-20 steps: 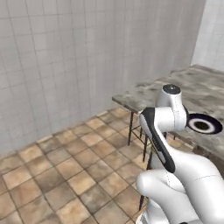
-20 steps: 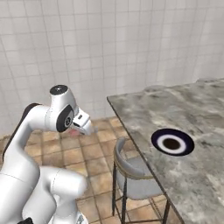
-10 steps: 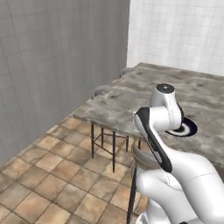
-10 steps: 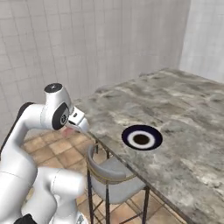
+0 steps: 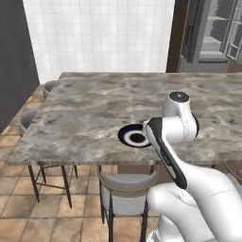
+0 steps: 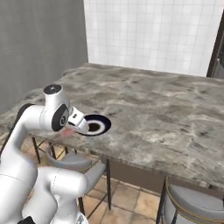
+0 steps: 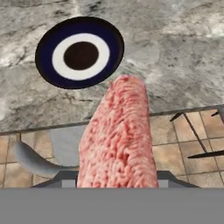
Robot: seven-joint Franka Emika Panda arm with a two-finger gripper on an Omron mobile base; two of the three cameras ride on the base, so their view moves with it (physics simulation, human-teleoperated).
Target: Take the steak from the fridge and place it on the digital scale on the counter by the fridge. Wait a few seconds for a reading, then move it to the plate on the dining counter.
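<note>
Grey-seated stools tuck under the bench's overhang: one stool (image 5: 126, 185) right at the near edge; two more stools (image 5: 35, 120) along the left side; another stool (image 6: 192, 203) at lower right; terracotta floor tiles (image 5: 52, 220) beneath; white wall tiles (image 5: 99, 35) beyond; a dark grey wall panel (image 6: 41, 41) at left.
</note>
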